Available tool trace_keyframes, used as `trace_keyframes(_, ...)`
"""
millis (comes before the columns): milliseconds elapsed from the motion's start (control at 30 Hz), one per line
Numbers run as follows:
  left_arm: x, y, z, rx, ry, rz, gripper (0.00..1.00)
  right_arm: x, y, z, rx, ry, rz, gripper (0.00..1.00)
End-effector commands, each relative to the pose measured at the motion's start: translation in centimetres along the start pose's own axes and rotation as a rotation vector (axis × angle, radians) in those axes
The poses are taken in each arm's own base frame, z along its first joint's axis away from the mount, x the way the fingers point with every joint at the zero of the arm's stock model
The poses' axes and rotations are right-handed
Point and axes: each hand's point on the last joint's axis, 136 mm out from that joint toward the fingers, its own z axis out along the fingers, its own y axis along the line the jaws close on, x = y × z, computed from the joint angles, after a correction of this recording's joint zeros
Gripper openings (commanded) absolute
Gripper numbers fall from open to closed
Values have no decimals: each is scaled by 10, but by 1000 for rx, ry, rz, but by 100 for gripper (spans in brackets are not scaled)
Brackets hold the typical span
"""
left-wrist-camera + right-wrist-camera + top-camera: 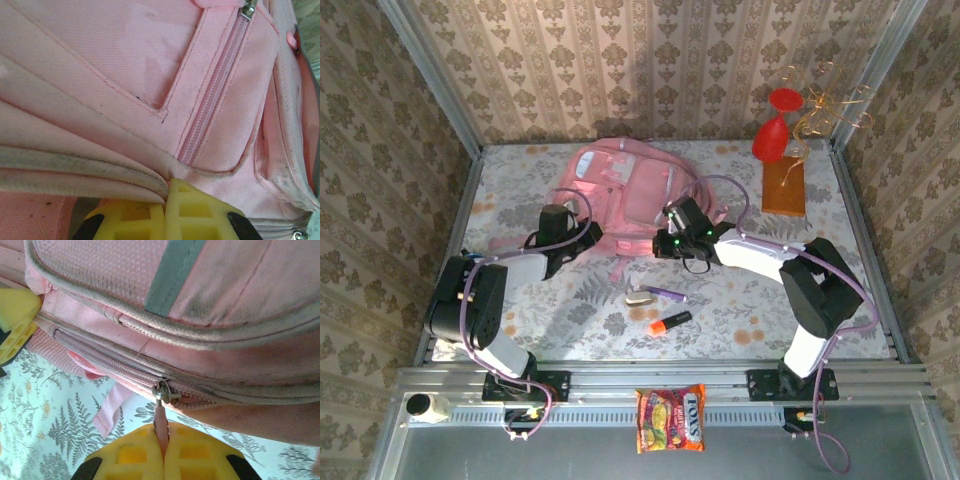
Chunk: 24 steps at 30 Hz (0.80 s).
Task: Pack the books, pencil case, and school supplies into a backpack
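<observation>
The top camera looks steeply down from above and behind the 2 arm bases onto the whole surface (570,330). Each wrist camera sits right against the backpack (625,185) (pink fabric, close up), with its own yellow jaws at the bottom edge. All 3 views share that backpack.

Left arm (520,270) and right arm (760,255) angled inward, both jaws clamped

An orange snack packet (670,420), lying on the grey metal ledge (580,452) at the near edge of the rig, carries the one marking large enough to read: bold capitals down its right side that appear to spell "FOX'S". The finer print beside them, over colourful artwork, is too small to make out.
</observation>
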Motion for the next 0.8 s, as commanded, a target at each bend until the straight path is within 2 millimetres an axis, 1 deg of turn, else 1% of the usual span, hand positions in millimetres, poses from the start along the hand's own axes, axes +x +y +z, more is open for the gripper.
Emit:
trace_keyframes(0,-12,38,-11,-156,-21,41,0,-7,-64,-15,227,-5,-38,0)
trace_keyframes(67,-10,37,-10,-147,-9,43,0,-9,-52,-7,135,-1,-71,0)
trace_keyframes(167,-9,36,-7,-137,3,41,0,-12,-40,1,68,1,-96,0)
trace_keyframes(300,-8,33,-6,-125,10,39,0,-15,-38,12,39,0,-69,3)
trace_keyframes(400,-8,32,-6,-121,15,41,0,-14,-40,16,38,-3,-50,1)
trace_keyframes(467,-7,34,-6,-129,17,45,0,-14,-46,15,69,-15,-37,0)
trace_keyframes(533,-9,35,-7,-138,14,54,0,-14,-61,10,141,-24,-20,0)
trace_keyframes(667,-15,41,-13,-173,-7,70,0,-7,-90,-8,286,-22,-11,0)
trace_keyframes(767,-25,48,-21,-208,-32,77,0,-3,-107,-25,382,-26,-21,0)
